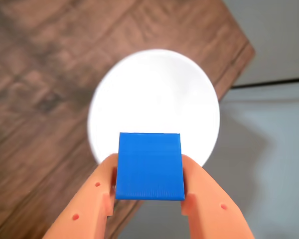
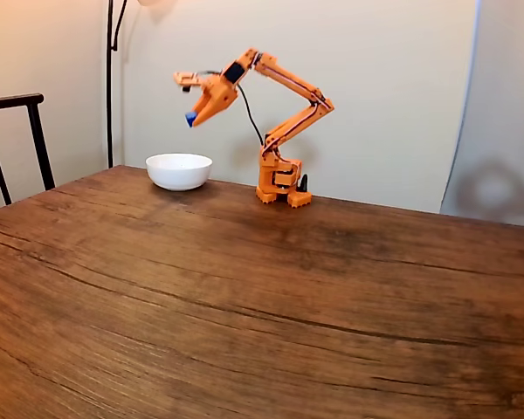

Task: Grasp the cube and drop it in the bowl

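Tool (image 1: 149,172) pinches the cube (image 1: 149,166) by its flat sides at lower centre, over the bowl (image 1: 154,94); you hold something light, stiff and probably slick.

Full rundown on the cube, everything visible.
The cube is small, solid bright blue, with plain faces showing a fine layered texture, like printed plastic. It is pinched between the orange gripper fingers, one on each side, and touches nothing else. In the wrist view it hangs over the near part of the white bowl; in the fixed view it is held high above the bowl, well off the wooden table.
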Robot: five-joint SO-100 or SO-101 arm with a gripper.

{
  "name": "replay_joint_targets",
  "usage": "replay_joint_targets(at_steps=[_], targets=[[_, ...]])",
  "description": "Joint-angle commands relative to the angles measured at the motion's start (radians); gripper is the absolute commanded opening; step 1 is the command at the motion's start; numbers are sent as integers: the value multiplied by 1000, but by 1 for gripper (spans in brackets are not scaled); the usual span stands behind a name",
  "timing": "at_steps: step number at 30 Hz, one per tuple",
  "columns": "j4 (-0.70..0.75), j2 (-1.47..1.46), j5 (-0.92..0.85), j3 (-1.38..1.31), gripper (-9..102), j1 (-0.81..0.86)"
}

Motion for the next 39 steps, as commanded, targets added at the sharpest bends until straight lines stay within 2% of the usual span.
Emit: replay_joint_targets(at_steps=[1,6,13,21,26,29,39], targets=[[-137,-8,38,75,3,60],[-272,-137,95,164,4,107],[-396,-337,166,150,5,129],[-431,-420,164,149,26,129],[-411,-414,160,147,26,123],[-331,-413,140,109,25,104],[-23,-250,95,-114,5,-66]])
